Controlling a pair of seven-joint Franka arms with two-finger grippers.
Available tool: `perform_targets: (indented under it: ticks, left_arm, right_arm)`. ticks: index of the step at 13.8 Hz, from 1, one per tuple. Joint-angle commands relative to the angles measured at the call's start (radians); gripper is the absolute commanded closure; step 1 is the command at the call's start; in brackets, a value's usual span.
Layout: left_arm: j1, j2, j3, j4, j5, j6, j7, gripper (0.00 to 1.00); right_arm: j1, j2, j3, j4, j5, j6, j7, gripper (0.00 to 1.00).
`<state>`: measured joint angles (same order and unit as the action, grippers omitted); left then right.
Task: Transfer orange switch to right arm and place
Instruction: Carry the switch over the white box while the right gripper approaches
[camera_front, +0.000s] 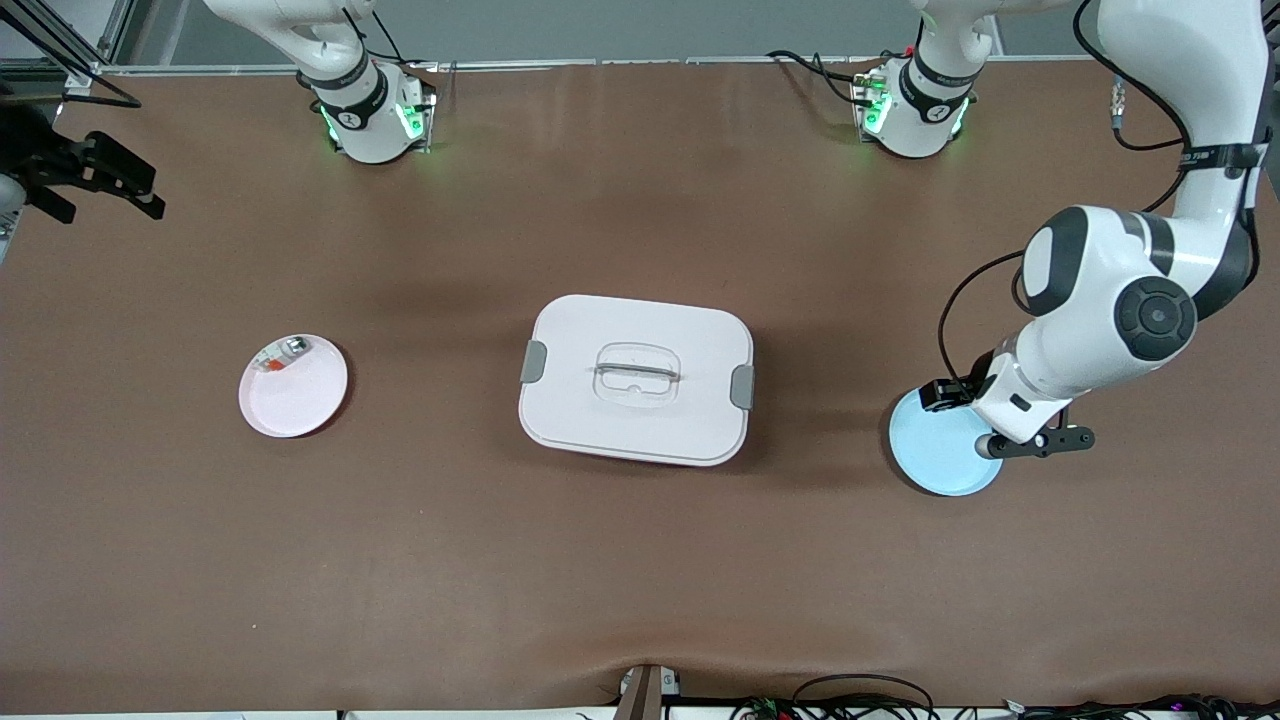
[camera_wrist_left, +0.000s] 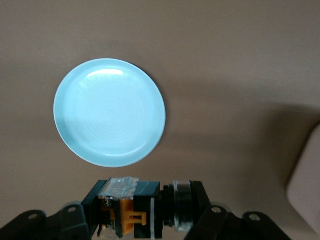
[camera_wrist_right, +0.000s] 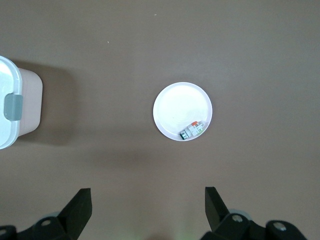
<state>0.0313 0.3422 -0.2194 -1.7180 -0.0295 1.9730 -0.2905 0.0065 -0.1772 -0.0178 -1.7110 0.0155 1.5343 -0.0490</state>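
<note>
My left gripper (camera_wrist_left: 141, 210) is shut on the orange switch (camera_wrist_left: 131, 215), a stubby black part with orange bands, and holds it in the air just beside the light blue plate (camera_wrist_left: 110, 112). In the front view that gripper (camera_front: 942, 395) sits at the blue plate's (camera_front: 940, 460) rim, and the wrist hides the switch. My right gripper (camera_wrist_right: 148, 210) is open and empty, high over the table near the pink plate (camera_wrist_right: 177, 107). In the front view it (camera_front: 100, 200) shows at the right arm's end of the table.
A white lidded box (camera_front: 636, 378) with grey latches stands mid-table; it also shows in the left wrist view (camera_wrist_left: 306, 185) and the right wrist view (camera_wrist_right: 12, 107). The pink plate (camera_front: 300, 395) holds a small silver-and-red flat piece (camera_front: 283, 355), also in the right wrist view (camera_wrist_right: 192, 131).
</note>
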Motion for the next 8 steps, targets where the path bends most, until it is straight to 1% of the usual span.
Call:
perform_targets:
  ticks: [1,2,4,5,7,8]
  left_arm:
    - [-0.002,0.011,-0.02,0.092,-0.094,-0.104,-0.057,1.0]
    - [-0.002,0.014,-0.043,0.118,-0.127,-0.126,-0.109,1.0]
    - [-0.004,0.017,-0.093,0.156,-0.151,-0.154,-0.227,1.0]
    - [-0.004,0.023,-0.116,0.182,-0.2,-0.17,-0.296,1.0]
    - [-0.027,0.029,-0.127,0.209,-0.318,-0.174,-0.431,1.0]
    - [-0.051,0.031,-0.132,0.221,-0.355,-0.174,-0.511,1.0]
  right_arm:
    - [0.012,0.016,-0.001,0.027,-0.022,-0.007,0.014,0.0]
    - [0.021,0.019,0.002,0.027,-0.029,-0.005,0.015,0.0]
    - [0.044,0.031,0.002,0.027,-0.031,-0.005,0.02,0.0]
    - [0.046,0.033,0.002,0.025,-0.026,-0.002,0.02,0.0]
    - [0.079,0.033,0.002,0.025,-0.025,-0.016,0.021,0.0]
    - [0.104,0.031,0.002,0.025,-0.022,-0.017,0.031,0.0]
